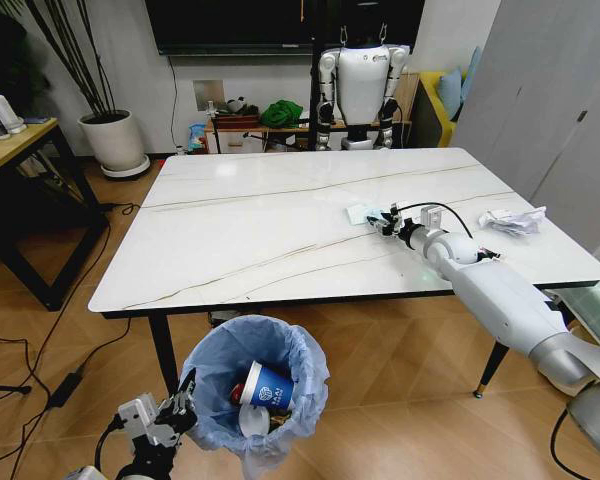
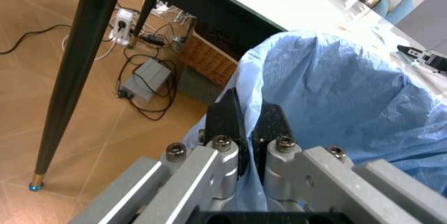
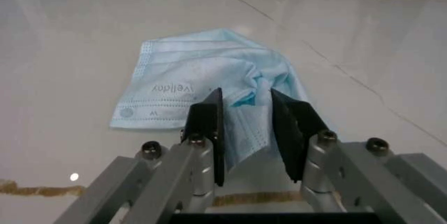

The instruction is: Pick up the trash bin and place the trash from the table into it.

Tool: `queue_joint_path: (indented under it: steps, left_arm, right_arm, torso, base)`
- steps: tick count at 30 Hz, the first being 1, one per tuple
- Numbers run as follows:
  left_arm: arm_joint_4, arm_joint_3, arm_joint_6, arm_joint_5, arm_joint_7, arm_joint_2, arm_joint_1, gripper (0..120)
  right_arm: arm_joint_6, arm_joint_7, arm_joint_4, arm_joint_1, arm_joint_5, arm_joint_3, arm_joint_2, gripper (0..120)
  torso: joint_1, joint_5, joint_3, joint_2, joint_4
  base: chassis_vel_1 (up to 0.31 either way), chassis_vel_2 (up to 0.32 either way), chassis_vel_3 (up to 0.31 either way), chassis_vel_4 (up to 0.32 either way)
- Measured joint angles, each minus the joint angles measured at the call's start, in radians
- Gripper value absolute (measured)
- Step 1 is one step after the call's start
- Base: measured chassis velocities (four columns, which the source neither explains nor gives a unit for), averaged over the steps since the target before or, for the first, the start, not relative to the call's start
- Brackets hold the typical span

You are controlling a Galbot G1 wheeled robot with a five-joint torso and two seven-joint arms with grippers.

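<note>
Centre-right in the head view, the right gripper (image 1: pixel 387 221) straddles the blue mask (image 3: pixel 209 82) on the table (image 1: pixel 230 230), fingers apart. The left gripper (image 2: pixel 246 124) pinches the bin's (image 1: pixel 280 345) rim at lower centre.

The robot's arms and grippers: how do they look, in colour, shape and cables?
The right arm has smooth, rounded silver-grey shells, with a thin black cable looping above its wrist. The right gripper and left gripper look alike: two flat black fingers on grey metal brackets with visible silver screws. A black cable runs beside the left gripper in the head view.
</note>
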Motion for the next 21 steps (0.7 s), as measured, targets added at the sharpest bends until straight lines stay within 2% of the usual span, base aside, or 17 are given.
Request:
queue_joint_path:
  steps: [4, 7, 12, 14, 18, 20, 21]
  left_arm:
    - [0.0, 0.002, 0.0, -0.001, -0.001, 0.002, -0.002, 0]
    - [0.001, 0.007, 0.0, -0.001, -0.001, 0.004, -0.002, 0]
    - [0.009, 0.019, 0.001, -0.004, -0.002, 0.014, -0.008, 0]
    - [0.012, 0.022, 0.002, -0.016, -0.005, 0.026, -0.015, 0]
    - [0.012, 0.025, 0.004, -0.025, -0.01, 0.037, -0.02, 0]
    - [0.015, 0.031, 0.007, -0.04, -0.016, 0.052, -0.03, 0]
    - [0.015, 0.031, 0.007, -0.04, -0.016, 0.052, -0.03, 0]
  right_arm:
    - [0.002, -0.005, 0.024, -0.011, 0.001, 0.002, -0.011, 5]
    - [0.01, -0.017, 0.059, -0.025, 0.007, 0.01, -0.026, 0]
    - [0.028, -0.048, 0.169, -0.076, 0.041, 0.035, -0.08, 0]
    - [0.034, -0.073, 0.283, -0.133, 0.078, 0.07, -0.132, 0]
    - [0.04, -0.099, 0.365, -0.178, 0.1, 0.102, -0.178, 0]
    - [0.078, -0.147, 0.515, -0.251, 0.116, 0.154, -0.276, 0]
    - [0.078, -0.147, 0.515, -0.251, 0.116, 0.154, -0.276, 0]
  torso:
    - [0.0, 0.0, 0.0, 0.0, 0.0]
    - [0.0, 0.0001, 0.0, 0.0, 0.0002]
    - [0.0, 0.0, 0.0, 0.0, 0.0001]
    - [0.0, 0.0003, 0.0, 0.0, 0.0002]
    - [0.0, 0.0002, 0.0, 0.0, 0.0002]
    - [0.0, -0.0003, 0.0, 0.0, -0.0003]
    - [0.0, -0.0003, 0.0, 0.0, -0.0003]
  base:
    - [0.0, 0.0, 0.0, 0.0]
    - [0.0, 0.0, 0.0, 0.0]
    - [0.0, 0.0, 0.0, 0.0]
    - [0.0, 0.0, 0.0, 0.0]
    - [0.0, 0.0, 0.0, 0.0]
    - [0.0, 0.0, 0.0, 0.0]
    - [0.0, 0.0, 0.0, 0.0]
